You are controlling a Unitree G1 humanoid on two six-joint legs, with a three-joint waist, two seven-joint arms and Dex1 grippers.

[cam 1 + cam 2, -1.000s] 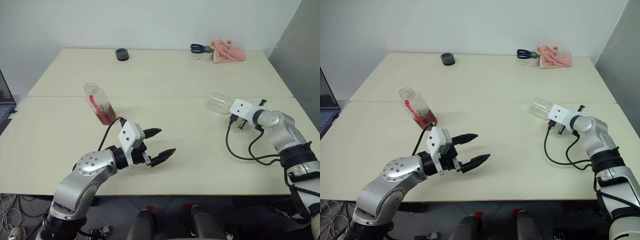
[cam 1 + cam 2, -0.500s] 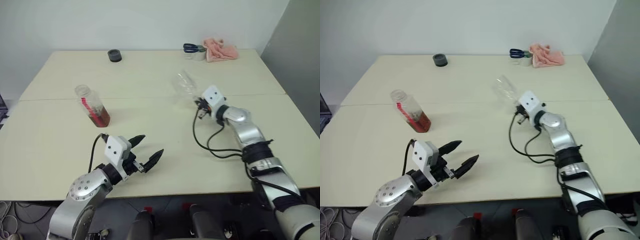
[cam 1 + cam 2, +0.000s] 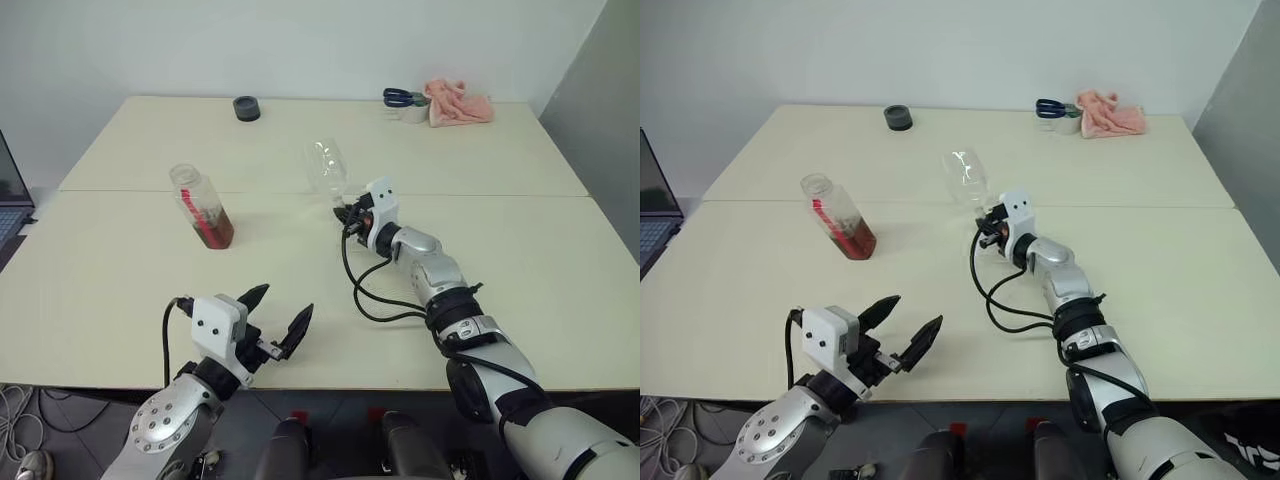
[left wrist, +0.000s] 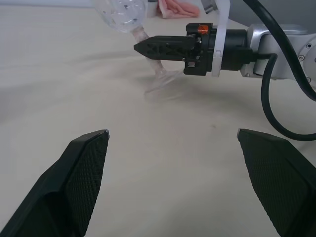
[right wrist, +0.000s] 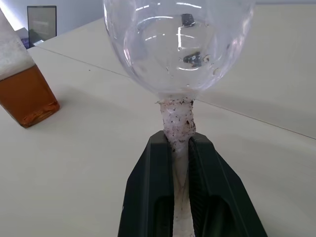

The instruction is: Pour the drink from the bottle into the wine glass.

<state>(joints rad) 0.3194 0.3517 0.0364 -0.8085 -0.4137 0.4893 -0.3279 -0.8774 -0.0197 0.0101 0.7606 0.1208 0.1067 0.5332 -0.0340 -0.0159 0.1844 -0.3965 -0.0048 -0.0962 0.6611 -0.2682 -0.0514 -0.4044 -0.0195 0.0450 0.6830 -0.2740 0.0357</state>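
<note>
The wine glass (image 3: 326, 168) is clear and empty, and it leans a little to the left near the middle of the table (image 3: 500, 270). My right gripper (image 5: 178, 140) is shut on its thin stem (image 5: 176, 121), just below the bowl. In the left wrist view the glass's foot (image 4: 163, 81) is at the tabletop; I cannot tell if it touches. The bottle (image 3: 200, 205) stands uncapped to the left, apart from both grippers, with the amber drink (image 3: 215, 230) in its lower part. My left gripper (image 3: 280, 305) hovers open and empty near the table's front edge.
A black round object (image 3: 246, 107) sits at the far edge of the table. Blue-handled scissors (image 3: 398, 97) and a pink cloth (image 3: 458, 103) lie at the back right. A laptop (image 3: 8, 190) shows at the left edge. My right arm's black cable (image 3: 370, 300) loops over the table.
My right gripper has carried the wine glass left, from the right side to the table's middle, turning it from lying sideways to nearly upright. My left gripper has drawn back toward the front edge.
</note>
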